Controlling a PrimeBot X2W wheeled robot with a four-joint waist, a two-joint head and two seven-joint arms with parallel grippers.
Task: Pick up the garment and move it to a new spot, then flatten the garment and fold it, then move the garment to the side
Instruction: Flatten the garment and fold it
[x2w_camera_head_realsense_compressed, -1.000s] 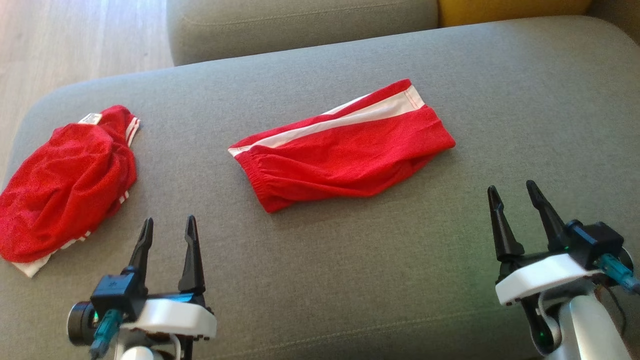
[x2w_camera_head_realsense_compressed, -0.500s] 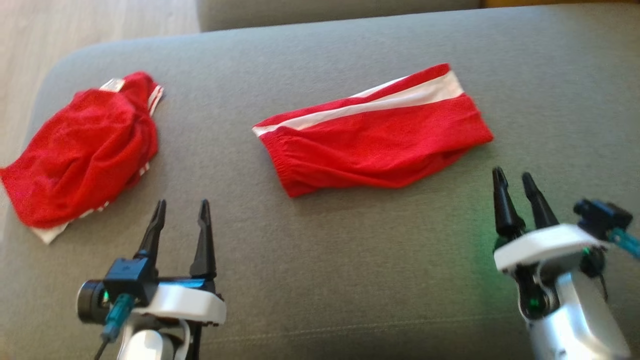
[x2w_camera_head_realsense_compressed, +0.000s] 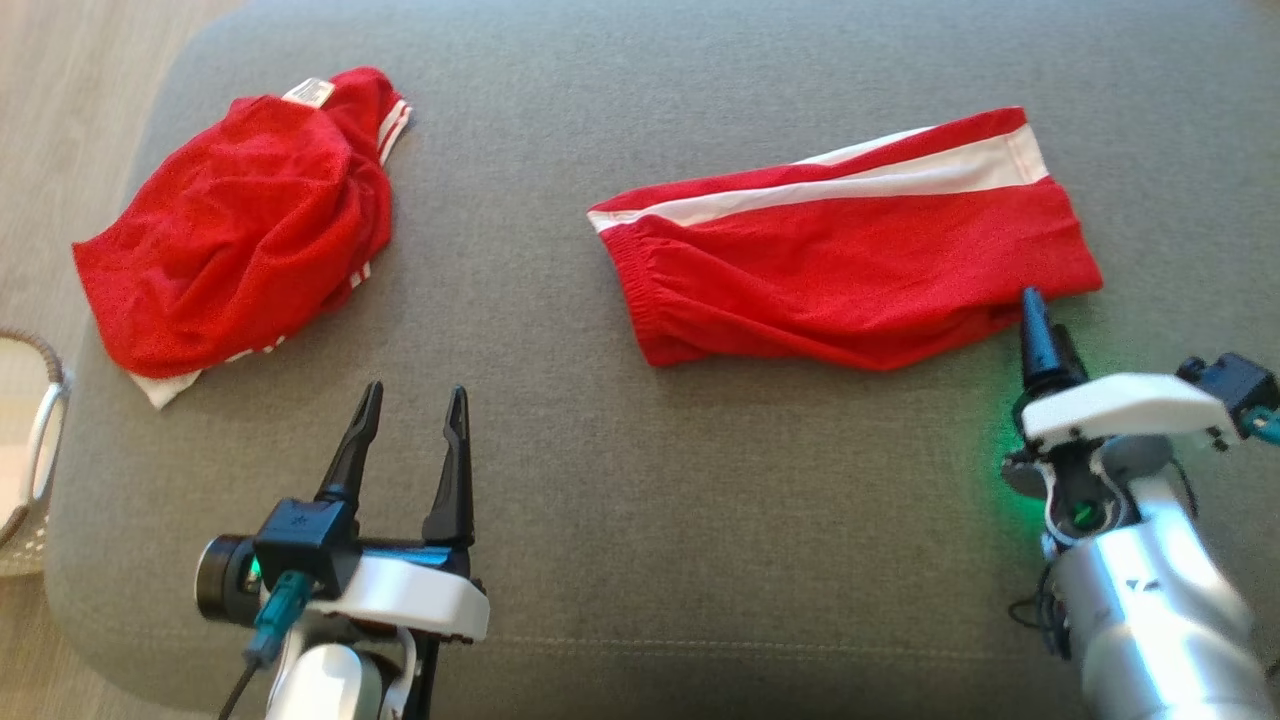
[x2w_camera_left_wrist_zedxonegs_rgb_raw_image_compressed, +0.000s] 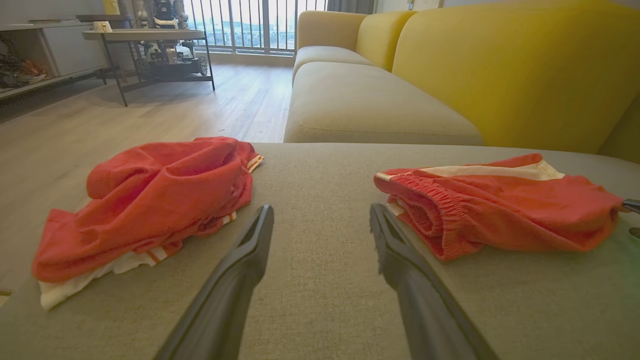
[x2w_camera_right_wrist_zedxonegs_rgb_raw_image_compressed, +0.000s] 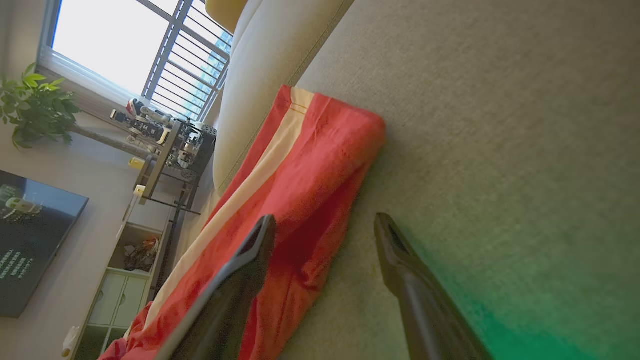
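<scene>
No writing can be read anywhere.
A small white sewn-in label (x2w_camera_head_realsense_compressed: 309, 92) sits on the far end of the crumpled red mesh garment (x2w_camera_head_realsense_compressed: 240, 220), near the far left corner of the grey fabric sofa seat (x2w_camera_head_realsense_compressed: 640, 480); its print is too small to make out. The black block behind the left pincer (x2w_camera_head_realsense_compressed: 416, 390) bears a pale star-like emblem, with no letters discernible. In the right wrist view, a dark flat screen (x2w_camera_right_wrist_zedxonegs_rgb_raw_image_compressed: 30, 250) carries pale lines of text, blurred beyond reading.
</scene>
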